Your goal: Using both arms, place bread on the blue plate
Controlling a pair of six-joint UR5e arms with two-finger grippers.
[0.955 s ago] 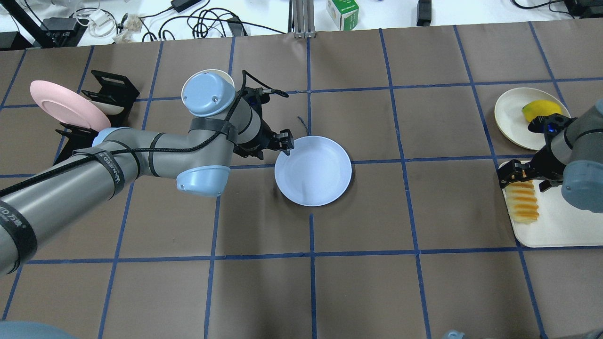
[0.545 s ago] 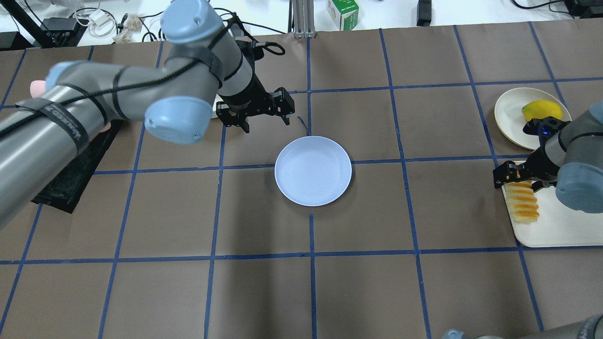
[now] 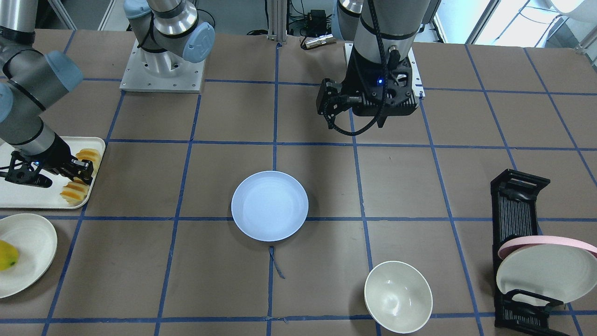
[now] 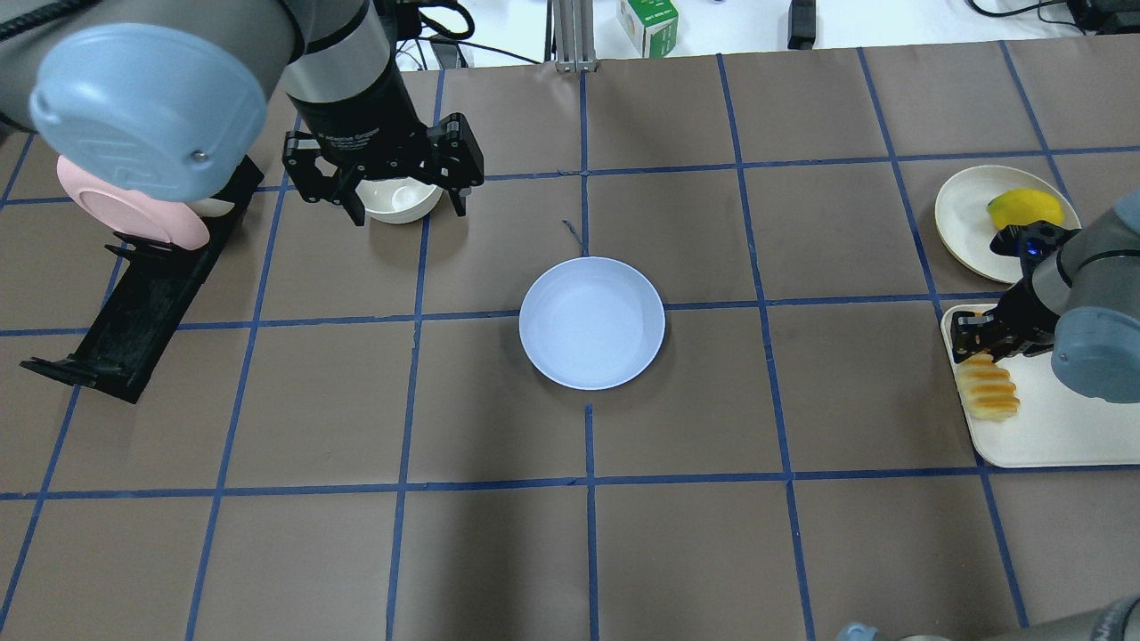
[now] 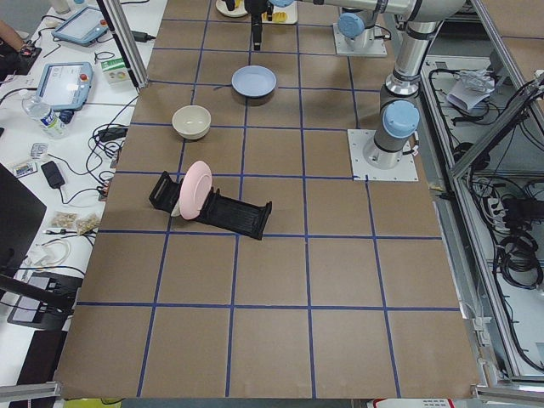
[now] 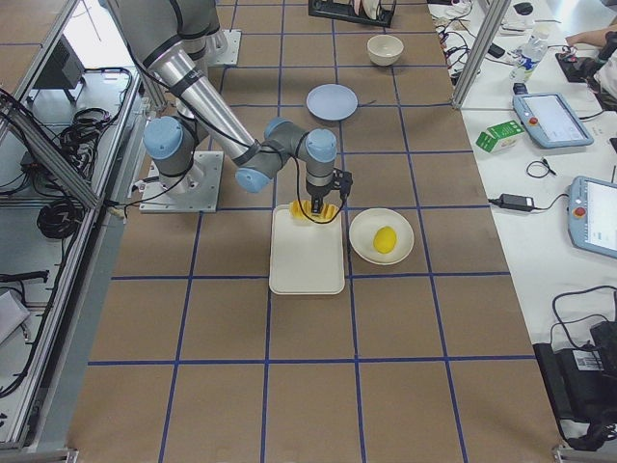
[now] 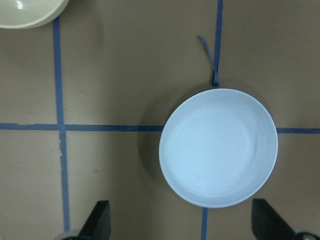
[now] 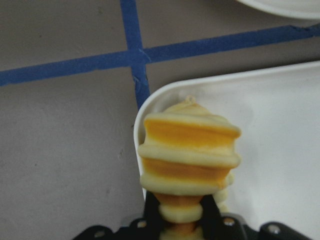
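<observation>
The blue plate [image 4: 592,322] lies empty at the table's middle; it also shows in the front view [image 3: 269,205] and the left wrist view [image 7: 218,147]. The bread [image 4: 987,389] lies at the corner of a white tray [image 4: 1060,427] on the far right. My right gripper [image 4: 980,345] is down over the bread's far end, its fingers shut on the loaf, as the right wrist view [image 8: 187,150] shows. The bread is still on the tray. My left gripper [image 4: 405,200] is open and empty, raised high, left of and beyond the plate.
An off-white bowl [image 4: 396,200] stands under the left gripper. A black rack [image 4: 125,329] holds a pink-rimmed plate [image 4: 134,209] at the far left. An off-white plate [image 4: 962,223] with a yellow fruit [image 4: 1024,207] sits beyond the tray.
My left arm has risen and drawn back from the blue plate's rim, towards the bowl, with the gripper open. My right gripper has closed on the bread.
</observation>
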